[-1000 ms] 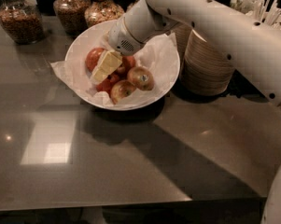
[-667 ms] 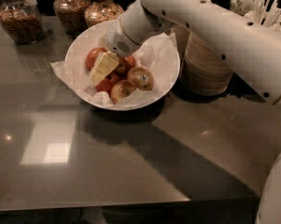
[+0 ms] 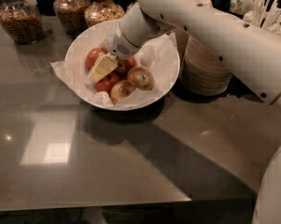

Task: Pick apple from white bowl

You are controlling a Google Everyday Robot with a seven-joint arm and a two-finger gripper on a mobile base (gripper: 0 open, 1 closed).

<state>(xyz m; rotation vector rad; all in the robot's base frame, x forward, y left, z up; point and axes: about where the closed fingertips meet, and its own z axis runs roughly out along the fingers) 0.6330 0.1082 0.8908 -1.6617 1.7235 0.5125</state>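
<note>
The white bowl (image 3: 170, 76), lined with crinkled white paper, stands at the back middle of the dark table. The apple (image 3: 92, 58), large and deep red, lies at the bowl's left side. Smaller red apples (image 3: 107, 84) and two yellowish blushed apples (image 3: 141, 77) lie beside it. My gripper (image 3: 101, 68) reaches down into the bowl from the upper right. Its cream tip rests against the right side of the apple and above the smaller red apples. The wrist hides part of the bowl's back.
A stack of cream paper bowls (image 3: 205, 69) stands right of the white bowl, partly behind my arm. Three glass jars (image 3: 19, 20) of nuts and grains line the back left. A holder of white utensils (image 3: 261, 13) is at the back right. The table's front edge (image 3: 130, 204) is near.
My arm has shifted slightly to the left and the gripper tip sits a little lower in the bowl. The apples have not moved.
</note>
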